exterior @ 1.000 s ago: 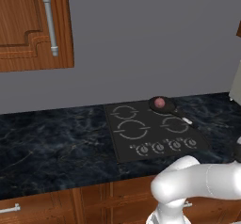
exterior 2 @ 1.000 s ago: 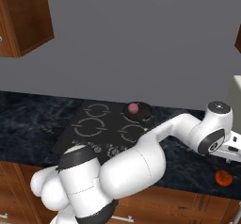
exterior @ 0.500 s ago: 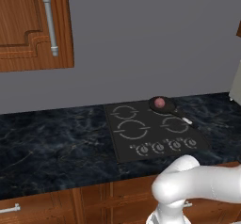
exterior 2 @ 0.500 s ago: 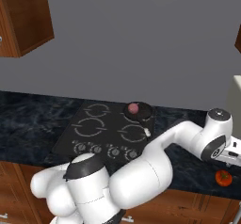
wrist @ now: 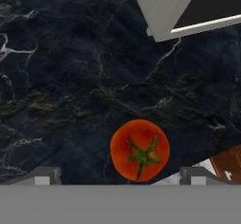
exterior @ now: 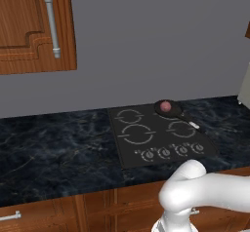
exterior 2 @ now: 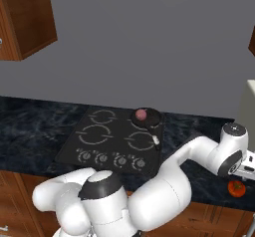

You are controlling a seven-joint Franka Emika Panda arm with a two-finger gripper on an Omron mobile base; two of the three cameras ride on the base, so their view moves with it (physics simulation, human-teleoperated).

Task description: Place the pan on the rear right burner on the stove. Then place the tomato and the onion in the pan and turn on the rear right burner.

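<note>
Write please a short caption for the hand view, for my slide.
Open tool poised over the tomato, which lies on the dark marble counter.

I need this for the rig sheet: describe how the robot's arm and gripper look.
The arm is glossy white with rounded, bulging links and dark grey joint bands and end caps. The gripper shows two small pale grey finger tips, squared and blocky. No cables are visible.

In the hand view the whole of the tomato (wrist: 140, 150) is seen near the bottom of the frame, and the pincer's fingertips (wrist: 43, 176) show as mere stubs there. At the right edge of the right base view the pincer is partly cut off. The stove's knobs (exterior: 171, 151) are too small to read.
</note>
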